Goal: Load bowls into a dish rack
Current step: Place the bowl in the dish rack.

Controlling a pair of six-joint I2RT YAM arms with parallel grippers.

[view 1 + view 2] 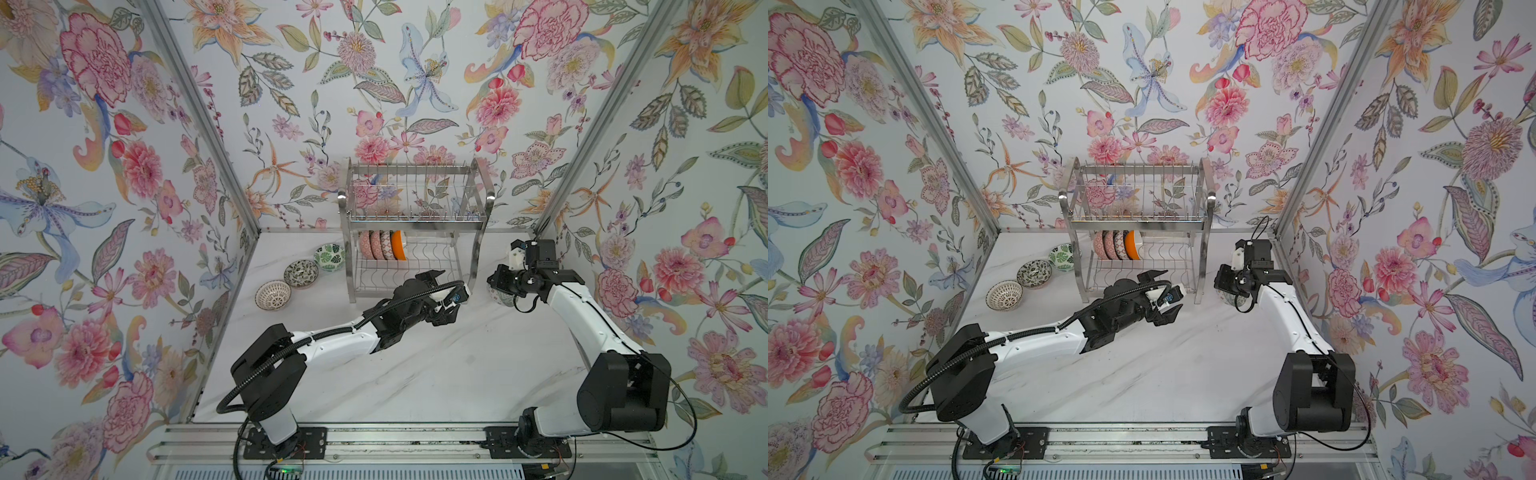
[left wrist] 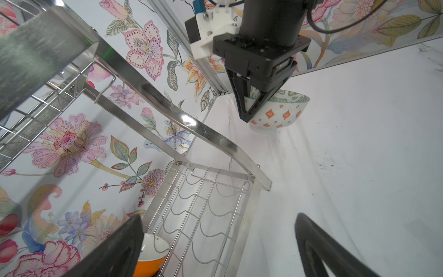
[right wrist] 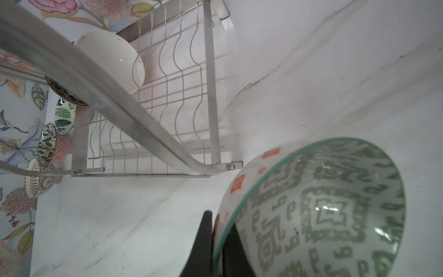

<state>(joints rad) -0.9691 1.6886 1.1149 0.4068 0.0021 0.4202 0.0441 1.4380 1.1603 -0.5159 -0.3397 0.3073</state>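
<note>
The steel dish rack (image 1: 415, 226) (image 1: 1138, 226) stands at the back of the table. Several bowls stand on edge at the left of its lower tier, the last one orange outside (image 1: 400, 245) (image 2: 148, 261). To the right of the rack's leg (image 2: 167, 105) (image 3: 119, 100), my right gripper (image 1: 498, 283) (image 3: 217, 242) is shut on the rim of a tilted bowl (image 2: 280, 112) (image 3: 323, 211), green-patterned inside with orange diamonds outside, low over the table. My left gripper (image 1: 451, 294) (image 1: 1173, 291) (image 2: 215, 239) is open and holds nothing, in front of the lower tier's right half.
Three bowls sit upright on the table left of the rack: a green leaf one (image 1: 329, 257), a black-and-white one (image 1: 301, 273) and a white one with a brown pattern (image 1: 272, 295). Floral walls close in the back and both sides. Both arm bases (image 1: 282, 440) stand at the front rail.
</note>
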